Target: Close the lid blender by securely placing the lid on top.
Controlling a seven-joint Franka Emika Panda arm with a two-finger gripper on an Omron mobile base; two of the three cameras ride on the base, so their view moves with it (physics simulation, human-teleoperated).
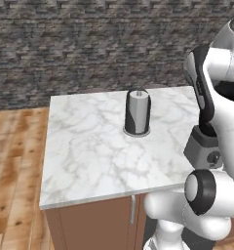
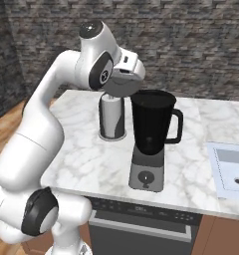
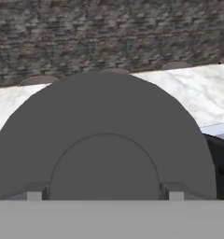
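The lid [image 3: 104, 121] is a dark grey disc with a raised round centre, seen very close in the hand view. My gripper [image 3: 104, 193] is shut on it, one fingertip on each side of that centre. From the right base view, the lid [image 2: 120, 88] hangs tilted under my hand, at the upper left rim of the blender [image 2: 152, 124]. The blender is a tall black jar with a side handle on a grey base with a front knob. Its mouth is uncovered. The blender's base [image 1: 205, 146] shows beside my arm, which hides the jar.
A grey paper-towel roll [image 2: 112, 118] in a dark holder stands on the marble counter [image 2: 91, 159] just left of the blender, also seen as the roll [image 1: 137, 113]. A sink [image 2: 231, 172] lies at the right. A stone wall backs the counter.
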